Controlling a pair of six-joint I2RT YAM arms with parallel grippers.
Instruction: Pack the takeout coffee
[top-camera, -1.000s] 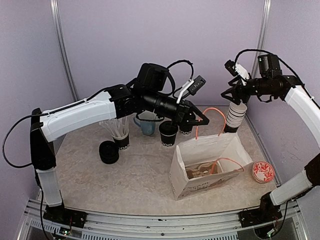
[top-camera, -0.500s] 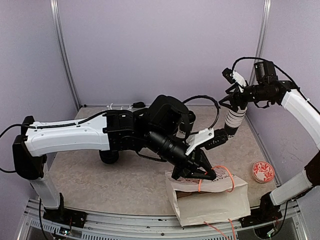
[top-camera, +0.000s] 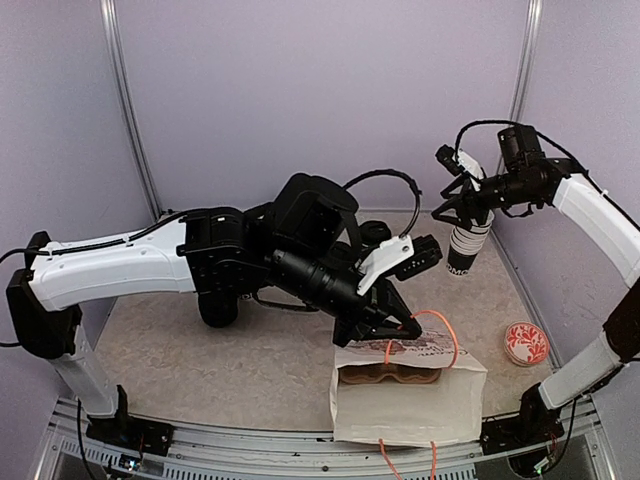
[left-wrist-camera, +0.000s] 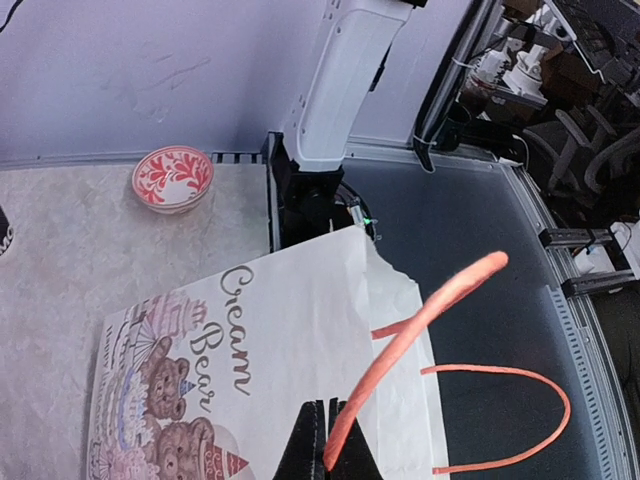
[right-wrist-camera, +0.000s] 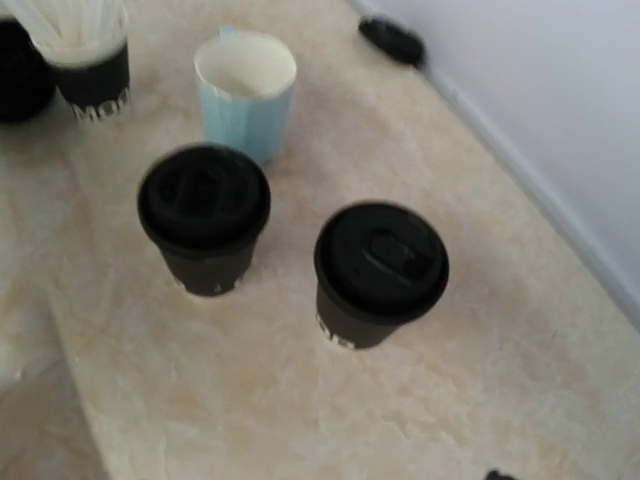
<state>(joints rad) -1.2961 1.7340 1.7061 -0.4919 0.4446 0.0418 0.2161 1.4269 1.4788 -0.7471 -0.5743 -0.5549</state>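
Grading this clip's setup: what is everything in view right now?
lidded black paper cups: two, black, upright, side by side, apart
light blue handled mug: one, light blue, beside the cups
black cup of white sticks: one, black, beside the mug
white bear-printed paper bag: one, white, near edge, brown tray inside
orange bag handles: two, orange, one pinched, one hanging loose
red-and-white patterned bowl: one, red and white, right of the bag
striped stack of cups: one, black and white, back right
left gripper: shut on one handle
right gripper: open and empty, in the air
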